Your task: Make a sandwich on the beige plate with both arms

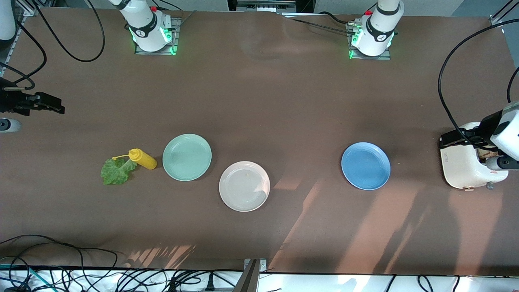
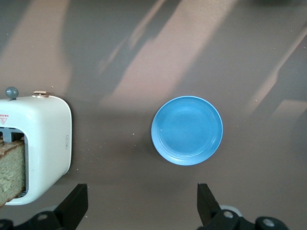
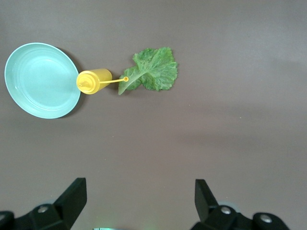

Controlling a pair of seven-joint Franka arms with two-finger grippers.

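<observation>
Front view: beige plate [image 1: 244,186] bare, so nothing's started. Left gripper [image 2: 139,203] hangs wide open and empty, toaster [image 2: 36,148] just outside one finger [image 2: 76,203], blue plate [image 2: 187,130] ahead of the gap. Right gripper [image 3: 138,201] is also spread and empty, lettuce leaf [image 3: 153,69] well ahead. Next, I'd guess: pull bread. The left wrist view best shows the bread slice [image 2: 10,170] in the slot.

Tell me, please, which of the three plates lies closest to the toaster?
The blue plate, toward the left arm's end of the table beside the toaster; the beige plate and mint-green plate lie farther away.
</observation>
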